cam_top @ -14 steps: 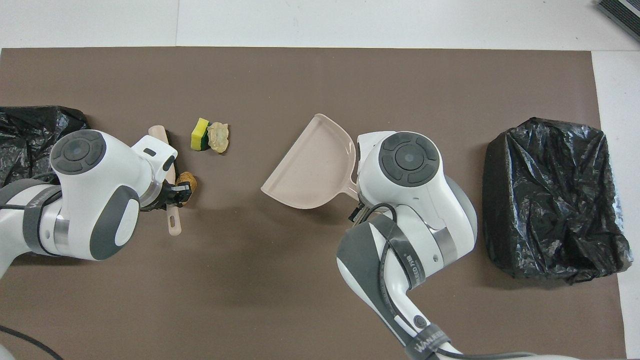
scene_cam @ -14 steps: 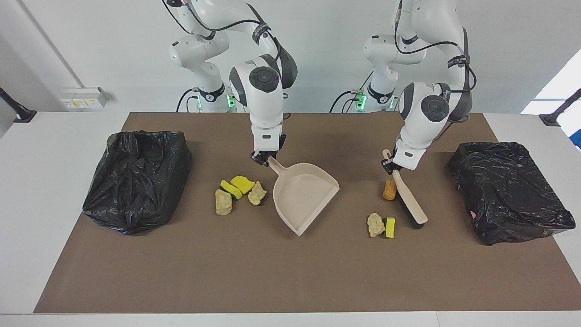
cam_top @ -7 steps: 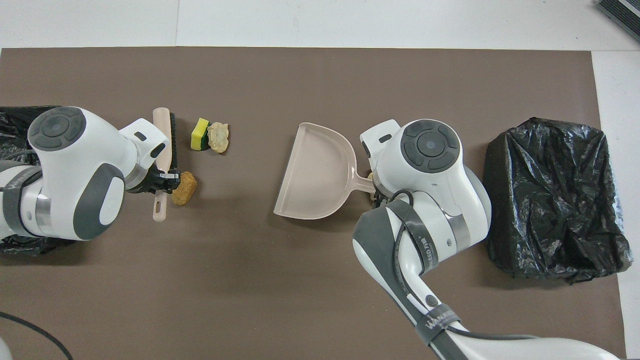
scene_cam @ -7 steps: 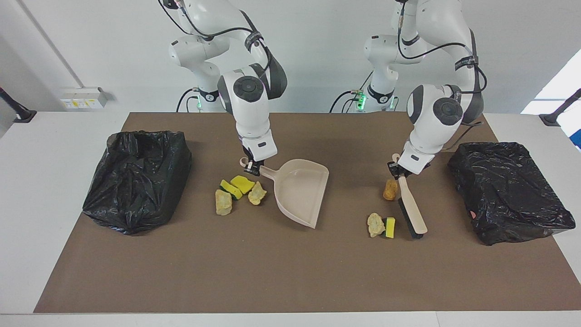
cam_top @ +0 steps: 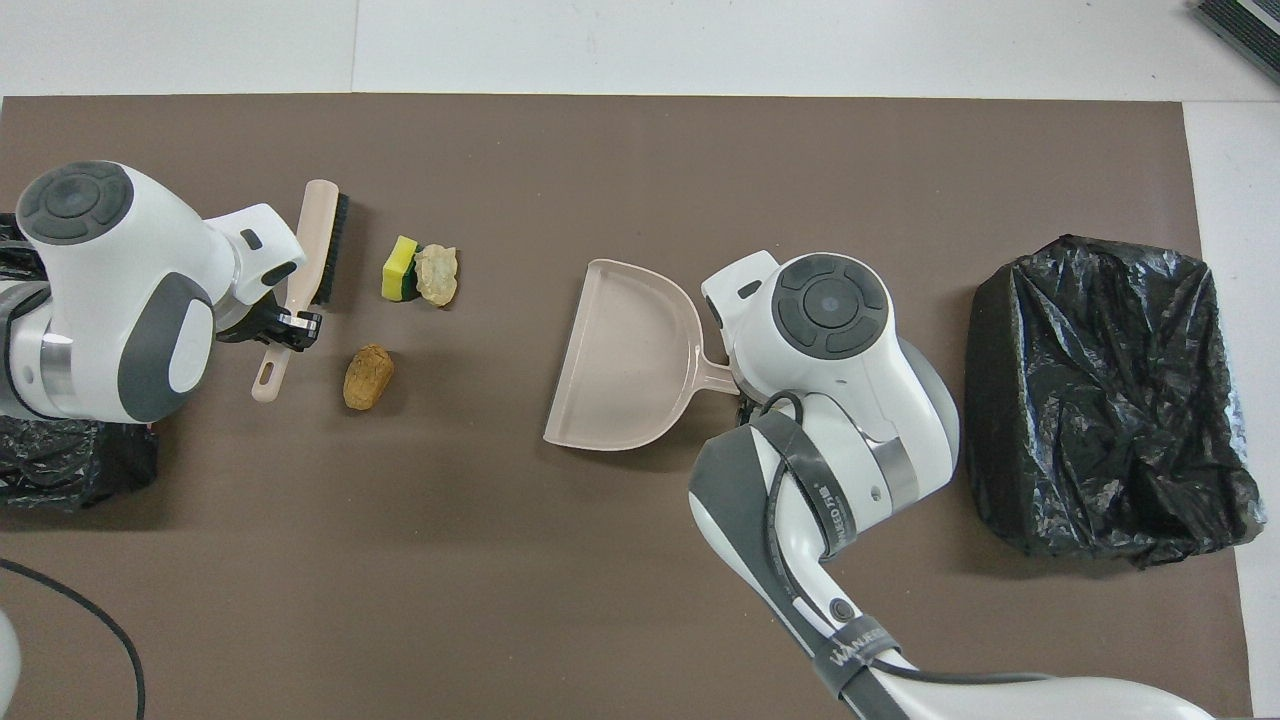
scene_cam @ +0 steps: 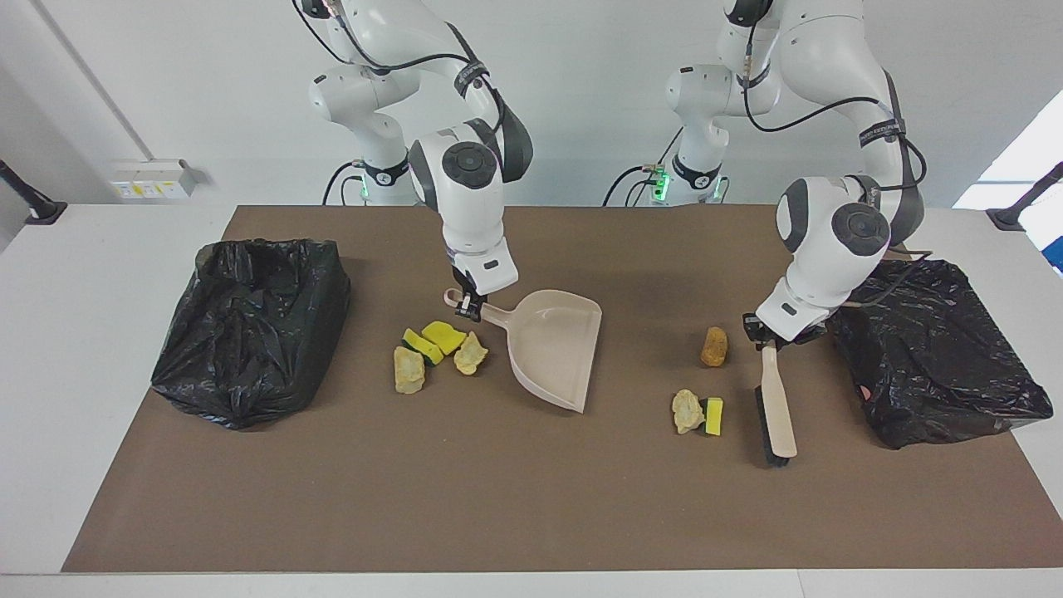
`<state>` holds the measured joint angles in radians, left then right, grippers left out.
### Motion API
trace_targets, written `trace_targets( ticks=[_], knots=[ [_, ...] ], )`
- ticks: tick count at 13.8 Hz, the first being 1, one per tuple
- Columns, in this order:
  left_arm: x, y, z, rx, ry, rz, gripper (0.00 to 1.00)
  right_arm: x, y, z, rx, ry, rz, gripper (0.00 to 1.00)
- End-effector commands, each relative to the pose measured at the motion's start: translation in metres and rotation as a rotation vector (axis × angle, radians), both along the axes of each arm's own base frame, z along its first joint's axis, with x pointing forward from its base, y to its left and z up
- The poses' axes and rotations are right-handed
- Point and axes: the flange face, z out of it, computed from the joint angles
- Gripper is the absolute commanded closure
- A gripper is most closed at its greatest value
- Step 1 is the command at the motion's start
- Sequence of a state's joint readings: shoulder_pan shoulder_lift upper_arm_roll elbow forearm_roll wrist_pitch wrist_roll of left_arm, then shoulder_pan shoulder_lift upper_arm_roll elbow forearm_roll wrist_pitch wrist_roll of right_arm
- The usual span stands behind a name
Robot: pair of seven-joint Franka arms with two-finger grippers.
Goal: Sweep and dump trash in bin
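The brush [scene_cam: 776, 415] is gripped by its handle in the closed left end effector [scene_cam: 760, 332]; its bristles face the golden-brown lump [scene_cam: 713, 346] and sponge piece [scene_cam: 712, 416], with the dustpan [scene_cam: 552, 345], gripped in the closed right end effector [scene_cam: 467, 309], lying farther toward the right arm's end of the worktop [scene_cam: 498, 498].

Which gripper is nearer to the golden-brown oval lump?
Left. The left gripper, shut on the beige-handled brush, is beside the golden-brown oval lump; the right gripper holds the beige plastic dustpan past it.

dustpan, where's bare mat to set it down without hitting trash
Bare mat lies between the dustpan and the golden-brown lump. The wide strip farther from the robots than all trash is also free. Crowded: the sponge-and-chunk cluster beside the pan's handle, and around the brush.
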<state>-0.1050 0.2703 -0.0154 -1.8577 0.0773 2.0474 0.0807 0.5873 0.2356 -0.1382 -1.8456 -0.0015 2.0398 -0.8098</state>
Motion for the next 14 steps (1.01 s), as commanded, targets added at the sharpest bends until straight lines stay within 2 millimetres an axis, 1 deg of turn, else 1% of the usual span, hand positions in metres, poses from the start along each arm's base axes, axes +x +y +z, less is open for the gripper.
trace_targets(
  ticks=[1,3,7,8,10,11,14],
  knots=[
    [0.008,-0.004,0.0,0.005,-0.001,-0.08,1.0,0.0,-0.002,-0.004,0.004,-0.024,0.03,1.0],
    [0.007,-0.015,-0.003,-0.005,-0.013,-0.096,1.0,0.0,-0.002,-0.003,0.004,-0.024,0.03,1.0],
    [-0.004,-0.055,-0.004,-0.007,-0.003,-0.163,1.0,-0.002,0.0,-0.007,0.001,-0.019,0.031,1.0],
    [-0.01,-0.063,-0.008,-0.011,0.006,-0.19,1.0,-0.006,0.008,-0.008,0.001,-0.017,0.043,1.0],
    [-0.024,-0.085,-0.011,-0.031,0.026,-0.291,1.0,-0.006,0.008,-0.008,0.001,-0.017,0.043,1.0],
    [-0.03,-0.09,-0.012,-0.068,0.038,-0.306,1.0,-0.006,0.008,-0.008,0.001,-0.017,0.043,1.0],
    [-0.05,-0.119,-0.014,-0.121,0.068,-0.378,1.0,-0.006,0.008,-0.008,0.003,-0.021,0.043,1.0]
  ],
)
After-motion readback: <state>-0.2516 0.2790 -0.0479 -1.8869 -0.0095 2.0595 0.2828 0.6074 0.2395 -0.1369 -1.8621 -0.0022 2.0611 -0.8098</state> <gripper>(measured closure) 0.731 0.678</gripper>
